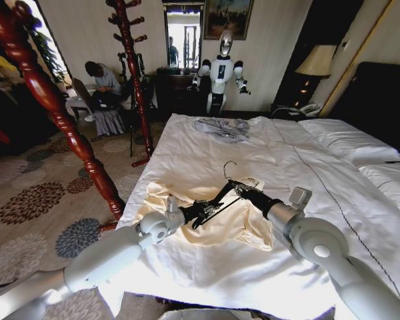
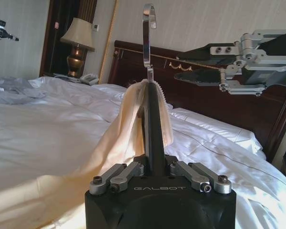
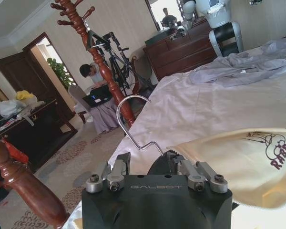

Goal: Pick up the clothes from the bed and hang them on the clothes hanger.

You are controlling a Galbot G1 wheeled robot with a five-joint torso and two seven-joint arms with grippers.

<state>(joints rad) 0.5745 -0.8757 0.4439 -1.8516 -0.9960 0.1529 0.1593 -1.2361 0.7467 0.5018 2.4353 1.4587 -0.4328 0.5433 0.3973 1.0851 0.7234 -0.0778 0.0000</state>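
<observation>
The cream-yellow clothes (image 1: 217, 230) lie crumpled on the white bed (image 1: 187, 153) near its front left corner. The black clothes hanger (image 1: 217, 199) with its silver hook (image 1: 228, 170) is held just above them, and my left gripper (image 1: 200, 211) is shut on one end of it. In the left wrist view the clothes (image 2: 121, 133) drape over the hanger (image 2: 152, 124), which rises from the left gripper (image 2: 152, 164). My right gripper (image 1: 240, 192) hovers open beside the hook (image 3: 133, 119), at the printed collar end of the clothes (image 3: 238, 162); it also shows in the left wrist view (image 2: 178, 66).
A grey-blue garment (image 1: 221, 127) lies at the bed's far end. Two reddish-brown coat stands (image 1: 53, 100) (image 1: 132, 67) rise left of the bed over patterned carpet. White pillows (image 1: 347, 140) and a dark headboard (image 2: 205, 105) are at right. Another robot (image 1: 220, 70) stands by a dresser.
</observation>
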